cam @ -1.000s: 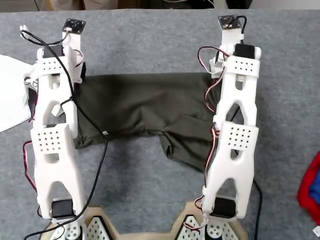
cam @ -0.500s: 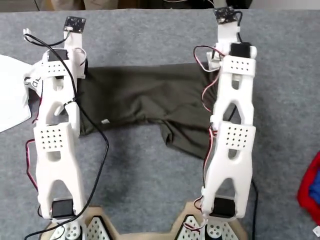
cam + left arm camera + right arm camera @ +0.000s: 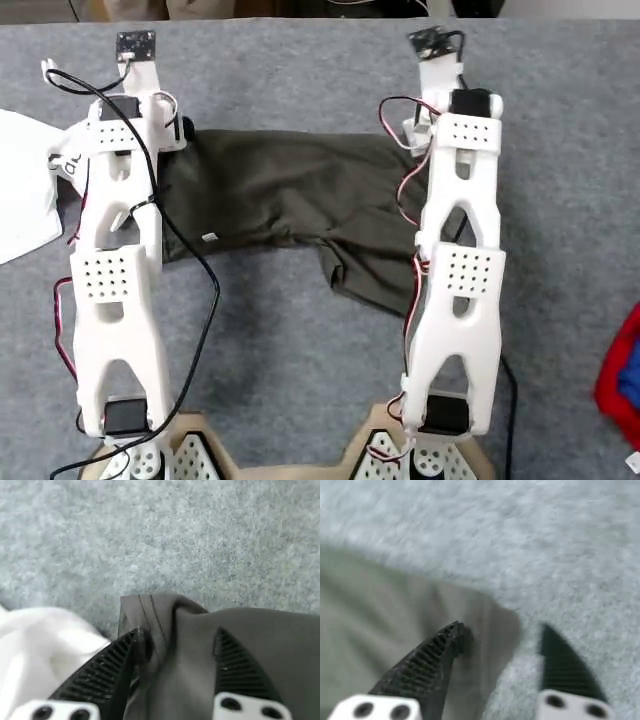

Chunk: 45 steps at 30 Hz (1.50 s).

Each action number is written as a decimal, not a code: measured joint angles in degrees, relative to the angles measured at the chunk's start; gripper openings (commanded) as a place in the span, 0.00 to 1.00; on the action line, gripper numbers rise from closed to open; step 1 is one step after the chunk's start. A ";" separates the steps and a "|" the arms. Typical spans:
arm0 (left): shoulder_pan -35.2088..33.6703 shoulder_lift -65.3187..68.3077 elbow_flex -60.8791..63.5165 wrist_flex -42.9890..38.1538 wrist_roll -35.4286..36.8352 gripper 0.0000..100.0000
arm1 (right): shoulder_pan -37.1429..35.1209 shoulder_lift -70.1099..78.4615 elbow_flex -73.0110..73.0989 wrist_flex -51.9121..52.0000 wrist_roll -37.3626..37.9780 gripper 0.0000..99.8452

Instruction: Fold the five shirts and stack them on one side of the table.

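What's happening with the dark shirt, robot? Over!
Left fingers open astride far corner of dark shirt. Right fingers open at the other corner. White cloth beside, not blocking.

white perforated left arm (image 3: 108, 290) and right arm (image 3: 462, 285), red-and-black cables (image 3: 190, 255), black ridged pincer fingers (image 3: 102, 677)

Dark olive shirt (image 3: 290, 200) lies rumpled mid-table, white shirt (image 3: 25, 185) at its left end.

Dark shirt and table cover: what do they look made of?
Dark shirt: soft matte knit, likely cotton jersey; it wrinkles and bunches limply, and a stitched hem shows in the left wrist view. Table cover: grey felt or short-pile carpet, by its fuzzy, mottled, matte surface; can't tell which.
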 measured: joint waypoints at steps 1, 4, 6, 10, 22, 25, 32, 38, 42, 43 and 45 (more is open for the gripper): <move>-0.09 0.00 -1.67 1.67 0.26 0.25 | -0.26 0.09 -1.58 1.85 0.79 0.34; -0.26 0.00 -7.30 7.12 0.26 0.25 | -0.44 0.00 -7.47 7.21 1.67 0.34; -0.35 0.00 -11.96 11.43 -0.88 0.24 | -0.35 0.00 -12.31 11.25 1.76 0.30; -0.35 0.00 -22.33 22.95 -6.51 0.24 | -0.97 0.00 -22.24 19.87 1.85 0.16; -1.76 -1.32 -12.92 32.09 -9.49 0.24 | -1.14 -0.09 -24.44 21.10 1.85 0.11; -1.49 -7.38 -2.90 32.09 -9.67 0.24 | -1.14 -0.70 -19.78 21.10 3.16 0.11; -0.53 -26.46 23.12 32.09 -9.67 0.24 | -1.14 -12.57 -0.35 21.10 7.65 0.11; -0.53 -37.45 44.31 27.52 -8.97 0.24 | -1.23 -18.46 9.93 21.10 10.37 0.11; -0.44 -42.29 57.58 18.64 -8.26 0.24 | -2.29 -18.55 10.46 20.66 10.37 0.11; -0.18 -43.16 60.31 16.26 -7.38 0.24 | -2.64 -18.55 10.46 20.66 10.37 0.11; 0.79 -43.78 64.79 11.52 -6.59 0.24 | -3.08 -18.55 10.46 20.66 10.37 0.11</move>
